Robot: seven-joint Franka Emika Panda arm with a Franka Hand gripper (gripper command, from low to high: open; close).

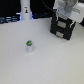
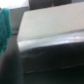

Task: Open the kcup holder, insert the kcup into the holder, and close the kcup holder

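A blurred close view of the kcup holder [image 2: 47,30] fills most of the frame. Its flat top surface reads as pale grey, catching light, and runs from left of centre to the right edge. Below it the front edge shows as a dark, glossy band slanting up toward the right, with faint bright reflections along it. The lower left of the frame is nearly black, with no detail to make out. At the upper left sits a teal patch [image 2: 5,25], too blurred to identify. Along the top edge lies a strip of dark and light shapes, also unclear. No end effector fingers can be made out.
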